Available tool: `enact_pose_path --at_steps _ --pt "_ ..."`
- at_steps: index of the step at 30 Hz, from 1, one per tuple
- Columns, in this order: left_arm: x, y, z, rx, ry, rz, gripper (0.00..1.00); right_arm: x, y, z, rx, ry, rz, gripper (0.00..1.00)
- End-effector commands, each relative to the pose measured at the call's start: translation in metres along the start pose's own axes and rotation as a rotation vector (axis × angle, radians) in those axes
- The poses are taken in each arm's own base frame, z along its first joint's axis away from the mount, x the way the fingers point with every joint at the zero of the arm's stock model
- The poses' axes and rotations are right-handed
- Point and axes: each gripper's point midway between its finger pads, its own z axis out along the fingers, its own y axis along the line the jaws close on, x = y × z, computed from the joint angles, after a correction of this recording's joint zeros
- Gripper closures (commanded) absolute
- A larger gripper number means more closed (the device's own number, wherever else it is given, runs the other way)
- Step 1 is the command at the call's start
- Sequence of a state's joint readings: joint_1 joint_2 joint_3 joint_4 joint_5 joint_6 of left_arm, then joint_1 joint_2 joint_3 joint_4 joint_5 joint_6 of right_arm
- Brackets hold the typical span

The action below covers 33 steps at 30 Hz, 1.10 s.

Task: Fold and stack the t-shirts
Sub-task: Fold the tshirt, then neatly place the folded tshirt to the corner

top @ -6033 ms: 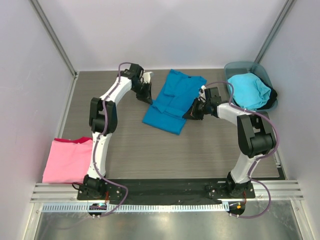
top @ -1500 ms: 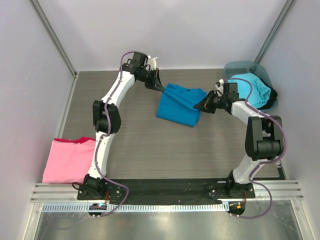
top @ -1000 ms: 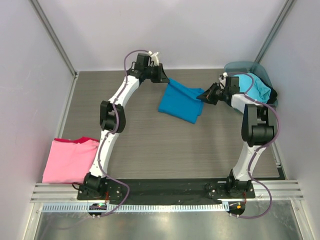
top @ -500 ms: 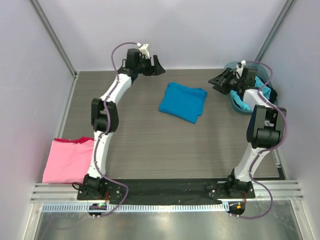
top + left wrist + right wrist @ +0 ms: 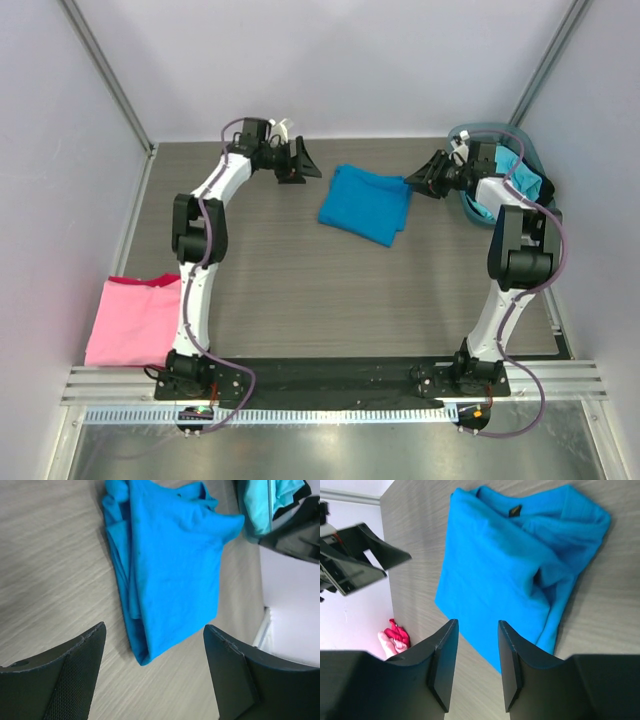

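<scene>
The deep blue t-shirt (image 5: 365,203) lies folded on the table's far middle, seen close in the left wrist view (image 5: 170,565) and the right wrist view (image 5: 505,565). My left gripper (image 5: 300,160) hovers just left of it, open and holding nothing (image 5: 154,627). From the other side, my right gripper (image 5: 425,182) points at the shirt's right edge, also open and holding nothing (image 5: 477,625). The pink t-shirt (image 5: 135,320) lies folded at the near left. The cyan t-shirt (image 5: 522,175) sits in the tub, partly hidden by my right arm.
The translucent teal tub (image 5: 465,132) stands at the far right corner, with a dark cloth (image 5: 545,190) at its right side. Grey walls close in the table at the back and both sides. Both arm bases stand at the near edge.
Both grippers have let go of the blue t-shirt, opened and drawn back to either side. The shirt now lies folded and still.
</scene>
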<state>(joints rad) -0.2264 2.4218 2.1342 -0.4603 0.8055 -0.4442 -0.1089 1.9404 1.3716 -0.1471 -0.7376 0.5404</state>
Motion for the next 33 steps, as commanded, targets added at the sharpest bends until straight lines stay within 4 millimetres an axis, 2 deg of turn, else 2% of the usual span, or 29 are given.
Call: enact_pose_path --at_steps 1,5,7,8,13,19,26,33 --pt "0.005 -0.014 0.008 0.104 0.027 -0.024 0.21 -0.023 0.008 0.011 -0.052 -0.033 -0.043 0.58" --pt "0.002 -0.002 0.019 0.1 0.021 -0.016 0.21 -0.03 0.012 0.026 -0.071 -0.028 -0.04 0.61" --pt "-0.001 0.004 0.023 0.089 0.012 -0.011 0.2 -0.027 0.016 0.033 -0.084 -0.01 -0.035 0.62" --pt "0.001 0.014 0.028 0.064 0.013 -0.016 0.2 -0.024 0.016 0.037 -0.089 0.003 -0.023 0.62" --pt "-0.005 0.026 0.038 0.033 -0.011 -0.005 0.2 -0.019 0.019 0.046 -0.08 0.016 -0.011 0.63" --pt "0.001 0.042 0.056 0.03 -0.011 -0.041 0.18 -0.024 -0.011 0.059 -0.008 -0.002 -0.007 0.63" --pt "0.01 0.043 0.078 0.049 -0.004 -0.058 0.19 -0.033 -0.04 0.068 0.053 -0.004 -0.002 0.63" --pt "0.028 0.036 0.1 0.093 0.031 -0.102 0.2 -0.046 -0.044 0.074 0.046 -0.022 -0.012 0.62"
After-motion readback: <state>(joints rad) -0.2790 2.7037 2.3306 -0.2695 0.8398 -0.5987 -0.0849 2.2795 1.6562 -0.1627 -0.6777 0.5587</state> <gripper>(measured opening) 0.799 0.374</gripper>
